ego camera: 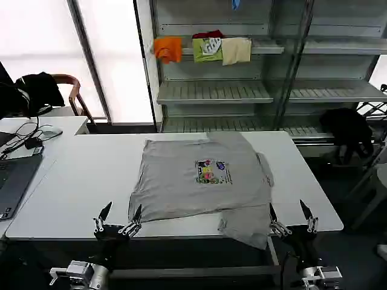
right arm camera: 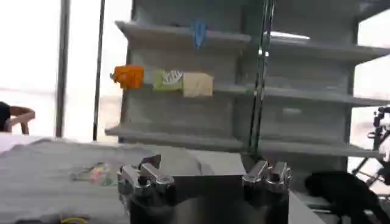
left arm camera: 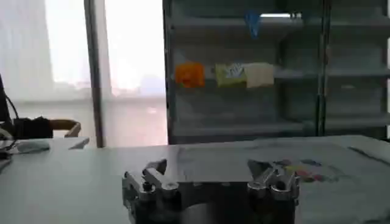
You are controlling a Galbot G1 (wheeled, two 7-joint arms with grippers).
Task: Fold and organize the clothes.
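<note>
The grey shirt (ego camera: 202, 178) lies spread on the bench (ego camera: 78, 181), just beyond and between the released left tool (ego camera: 118, 219) and released right tool (ego camera: 292, 217).

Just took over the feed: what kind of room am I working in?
Probably a lab or office workroom staged as a clothing shop: a white table holding a grey shirt, metal shelving with folded garments, and a laptop alongside.

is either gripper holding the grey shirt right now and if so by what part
Nothing is held. Left gripper and right gripper are open at the table's near edge; the grey shirt lies free.
</note>
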